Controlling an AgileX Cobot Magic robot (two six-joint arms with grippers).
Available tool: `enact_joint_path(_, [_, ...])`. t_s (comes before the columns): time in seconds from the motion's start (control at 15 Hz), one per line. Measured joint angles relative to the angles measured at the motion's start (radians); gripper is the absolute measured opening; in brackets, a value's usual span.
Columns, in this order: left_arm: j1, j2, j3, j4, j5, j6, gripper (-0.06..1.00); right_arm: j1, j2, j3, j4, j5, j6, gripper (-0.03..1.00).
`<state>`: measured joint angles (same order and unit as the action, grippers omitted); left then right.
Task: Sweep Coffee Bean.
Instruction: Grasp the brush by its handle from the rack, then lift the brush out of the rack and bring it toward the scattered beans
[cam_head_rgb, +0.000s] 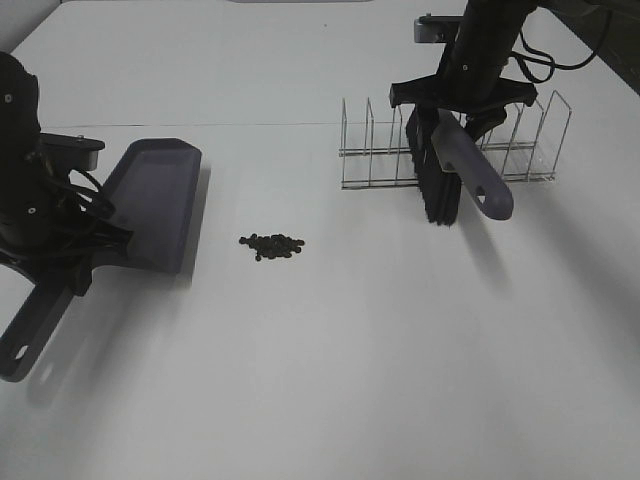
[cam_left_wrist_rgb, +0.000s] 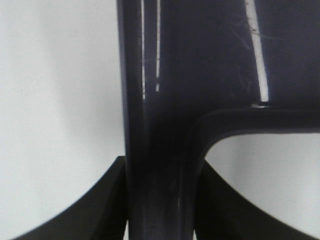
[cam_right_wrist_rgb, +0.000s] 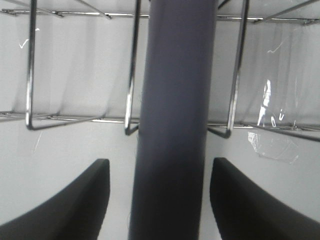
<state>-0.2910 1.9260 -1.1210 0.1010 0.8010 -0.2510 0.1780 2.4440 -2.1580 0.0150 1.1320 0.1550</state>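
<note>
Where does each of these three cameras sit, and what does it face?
Exterior high: overhead, looking down at white table, left arm, right arm, dark coffee bean pile.
Left wrist: on left arm, facing left gripper clamping dark purple plastic dustpan.
Right wrist: on right arm, facing right gripper, purple-handled brush, wire rack.
Shared: overhead view also shows dustpan, brush, rack.

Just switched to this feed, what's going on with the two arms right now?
The left gripper is clamped on the dustpan handle, with the pan resting on the table left of the coffee bean pile. The right gripper straddles the brush handle at the wire rack. A gap beside one finger suggests it is not clamped yet. The beans lie unswept between them.
</note>
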Motion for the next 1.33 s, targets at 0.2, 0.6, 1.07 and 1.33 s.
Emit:
enact_joint_path(0.2, [0.000,0.000,0.000,0.000,0.000,0.000,0.33,0.000,0.023,0.000,-0.006,0.010,0.000,0.48])
enact_joint_path(0.6, [0.000,0.000,0.000,0.000,0.000,0.000,0.33,0.000,0.040,-0.001,-0.002,0.016,0.007,0.29])
enact_joint_path(1.07, [0.000,0.000,0.000,0.000,0.000,0.000,0.33,0.000,-0.032,-0.001,-0.002,0.087,-0.010,0.27])
enact_joint_path(1.33, [0.000,0.000,0.000,0.000,0.000,0.002,0.33,0.000,-0.128,-0.001,0.001,0.090,-0.011,0.27])
